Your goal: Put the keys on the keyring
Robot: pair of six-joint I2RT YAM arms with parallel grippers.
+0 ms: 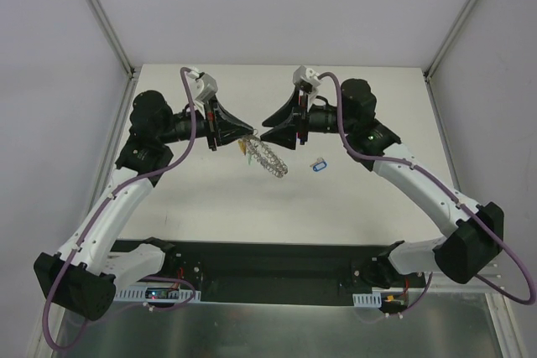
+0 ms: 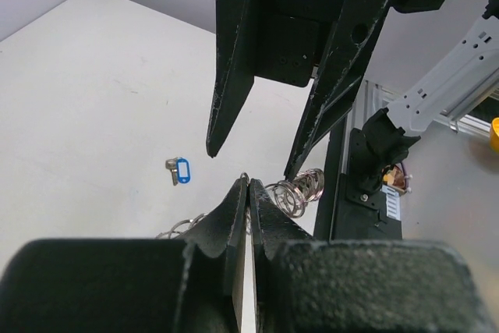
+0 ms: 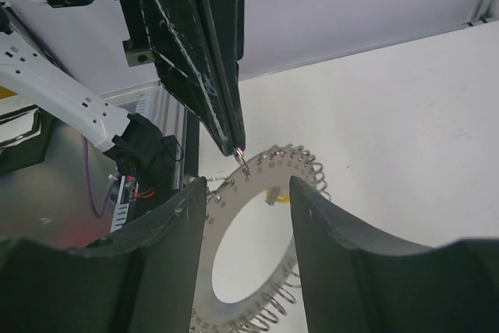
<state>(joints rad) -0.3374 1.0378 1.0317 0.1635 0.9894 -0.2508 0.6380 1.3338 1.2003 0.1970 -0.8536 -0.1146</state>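
Observation:
The keyring, a flat grey ring with wire loops round its rim, hangs tilted above the table between my two grippers. My left gripper is shut on a small wire loop at the keyring's top edge. My right gripper is open, its fingers on either side of the keyring's upper part without touching it. A yellow key hangs on the keyring and shows through its hole. A blue key lies on the table to the right; it also shows in the left wrist view.
White walls with metal posts enclose the table on three sides. A black rail with both arm bases runs along the near edge. The right arm's base and cables stand past the table edge.

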